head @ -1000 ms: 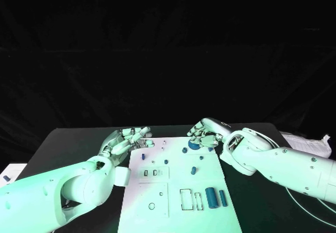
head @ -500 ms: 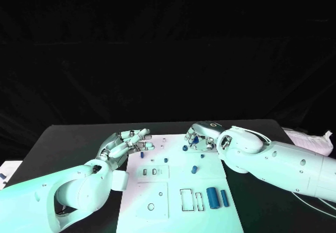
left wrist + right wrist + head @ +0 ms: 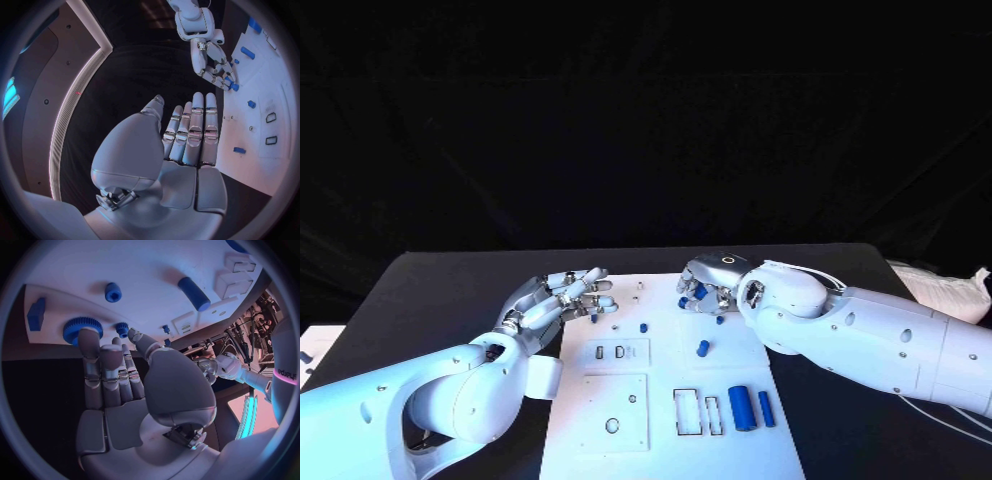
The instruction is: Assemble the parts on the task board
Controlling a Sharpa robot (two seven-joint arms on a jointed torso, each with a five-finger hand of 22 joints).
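The white task board (image 3: 646, 440) lies mid-table. My right hand (image 3: 710, 290) is over its far edge, fingers curled down and empty-palmed. In the right wrist view this hand (image 3: 125, 375) has a fingertip on the rim of a large blue gear (image 3: 82, 328), with a small blue gear (image 3: 122, 328) beside it. My left hand (image 3: 565, 297) hovers at the board's far left corner, fingers straight and apart, holding nothing; the left wrist view shows the same (image 3: 184, 142). Two blue cylinders (image 3: 751, 407) lie near the board's right front. A blue peg (image 3: 702, 348) stands mid-board.
Small blue pegs (image 3: 645, 326) stand in the board's far half, with rectangular slots (image 3: 610, 352) on its left and longer slots (image 3: 687, 410) nearer me. A white object (image 3: 935, 285) lies at the table's right edge. Black table shows on both sides.
My right forearm has swung in over the board's far right corner. The right hand is still curled and has lowered toward the large gear. The left hand has hardly moved.
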